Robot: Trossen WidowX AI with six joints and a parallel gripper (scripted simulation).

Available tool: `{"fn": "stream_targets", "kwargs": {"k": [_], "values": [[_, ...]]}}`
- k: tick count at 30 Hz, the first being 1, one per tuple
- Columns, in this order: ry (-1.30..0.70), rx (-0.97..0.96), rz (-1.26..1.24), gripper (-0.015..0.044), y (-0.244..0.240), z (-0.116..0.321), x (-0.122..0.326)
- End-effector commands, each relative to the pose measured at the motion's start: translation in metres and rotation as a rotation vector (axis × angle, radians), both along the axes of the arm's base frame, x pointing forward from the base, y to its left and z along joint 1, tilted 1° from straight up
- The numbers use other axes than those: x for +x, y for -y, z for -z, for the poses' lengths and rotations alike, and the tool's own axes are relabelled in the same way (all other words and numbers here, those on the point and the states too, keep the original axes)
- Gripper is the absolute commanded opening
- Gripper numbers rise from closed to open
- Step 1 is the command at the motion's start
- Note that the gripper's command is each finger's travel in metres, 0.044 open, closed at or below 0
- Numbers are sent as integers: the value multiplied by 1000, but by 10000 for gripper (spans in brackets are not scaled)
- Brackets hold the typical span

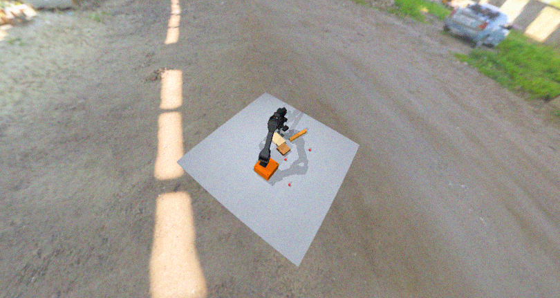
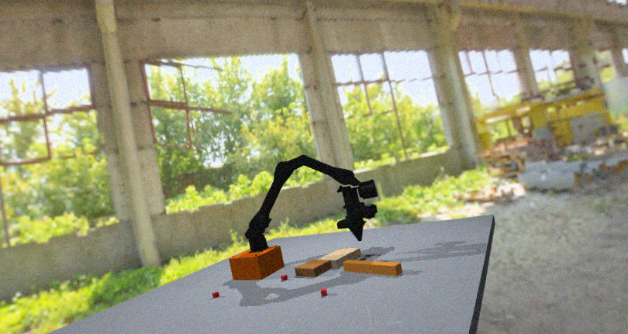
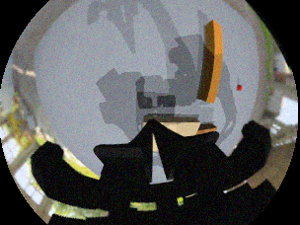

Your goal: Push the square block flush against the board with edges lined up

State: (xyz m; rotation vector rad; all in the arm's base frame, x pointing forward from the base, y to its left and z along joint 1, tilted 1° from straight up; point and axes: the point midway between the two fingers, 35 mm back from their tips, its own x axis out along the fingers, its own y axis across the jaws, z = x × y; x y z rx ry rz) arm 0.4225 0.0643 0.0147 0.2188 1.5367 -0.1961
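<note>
The square block (image 1: pixel 283 149) (image 2: pixel 312 268) is brown and lies flat. The pale board (image 1: pixel 278 140) (image 2: pixel 345 255) (image 3: pixel 184 128) lies flat beside it, and the block's side meets the board's end or sits very close to it. Their outer edges look nearly in line, but I cannot tell whether they are exactly even. In the wrist view my fingers partly hide both. My gripper (image 2: pixel 360 239) (image 3: pixel 152 122) is shut and empty. It points down, clear above the table, near the board's far end, and touches neither part.
An orange bar (image 1: pixel 297 135) (image 2: pixel 372 267) (image 3: pixel 213 61) lies apart from the board, on the side away from the arm. Small red cubes (image 1: pixel 309 149) (image 2: pixel 323 292) (image 3: pixel 239 88) lie on the grey table (image 1: pixel 297 233) (image 2: pixel 422 301). The orange arm base (image 1: pixel 265 169) (image 2: pixel 254 265) stands beside the block.
</note>
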Motion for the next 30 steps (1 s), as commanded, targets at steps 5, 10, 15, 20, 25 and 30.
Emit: {"fn": "stream_targets", "kwargs": {"k": [5,10,15,20,25,30], "values": [[-7,-2,110,0,9,2,3],[-7,-2,124,0,10,54,5],[-7,-1,125,0,9,57,5],[-7,-1,125,0,7,57,2],[-8,-1,125,0,4,57,-4],[-8,-1,125,0,1,57,-10]]}}
